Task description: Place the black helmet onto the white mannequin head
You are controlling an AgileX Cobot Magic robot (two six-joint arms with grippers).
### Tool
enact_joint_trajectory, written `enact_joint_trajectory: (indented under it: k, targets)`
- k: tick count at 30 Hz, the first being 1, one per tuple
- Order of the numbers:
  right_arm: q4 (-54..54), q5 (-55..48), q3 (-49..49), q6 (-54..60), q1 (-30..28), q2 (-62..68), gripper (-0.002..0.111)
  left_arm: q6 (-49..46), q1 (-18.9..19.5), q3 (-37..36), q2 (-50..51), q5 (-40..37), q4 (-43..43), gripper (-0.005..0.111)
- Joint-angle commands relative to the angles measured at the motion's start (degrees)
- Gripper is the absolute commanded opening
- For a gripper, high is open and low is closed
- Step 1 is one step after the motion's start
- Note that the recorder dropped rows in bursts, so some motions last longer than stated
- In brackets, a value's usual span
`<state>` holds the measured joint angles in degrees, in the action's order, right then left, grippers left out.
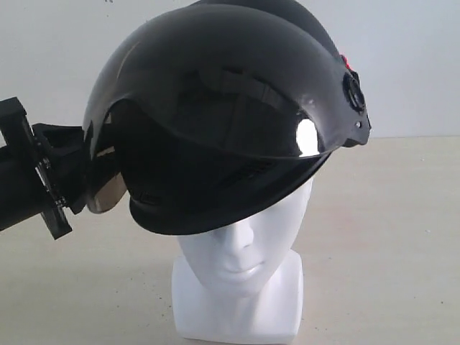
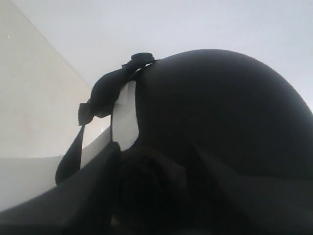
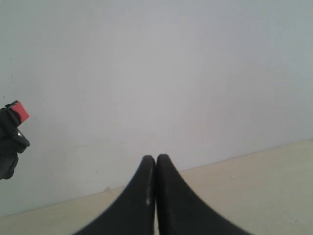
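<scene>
Black helmet seated on white mannequin head, centre of scene; left gripper at its left rim.
Helmet covers crown and brow, face bare from the nose down. Shell tips up toward the right, visor raised, front-to-back axis pointing near. Helmet lies directly right of the left gripper, the nearer arm; its jaws are part open. Right gripper is pressed together, empty, off the helmet's right side. Judgement: next move is settling the helmet more level on the head. Pale table, plain white wall far behind.
</scene>
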<state>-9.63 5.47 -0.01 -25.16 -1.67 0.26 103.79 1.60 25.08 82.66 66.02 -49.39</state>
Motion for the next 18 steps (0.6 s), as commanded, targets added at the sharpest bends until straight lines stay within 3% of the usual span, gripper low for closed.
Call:
enact_joint_trajectory:
  k: [1,14,18]
  targets:
    - [0.1,-0.7,0.0,-0.3,0.2,-0.3,0.0,-0.4,-0.5,0.4,-1.0,3.9,-2.7,0.047]
    - [0.1,-5.0,-1.6,-5.0,0.2,0.2,0.0,-0.6,-0.5,0.4,-1.0,3.9,-3.6,0.047]
    - [0.3,-9.2,-5.6,-6.0,0.2,7.9,0.0,-0.6,0.0,0.4,-1.0,3.9,-3.6,0.047]
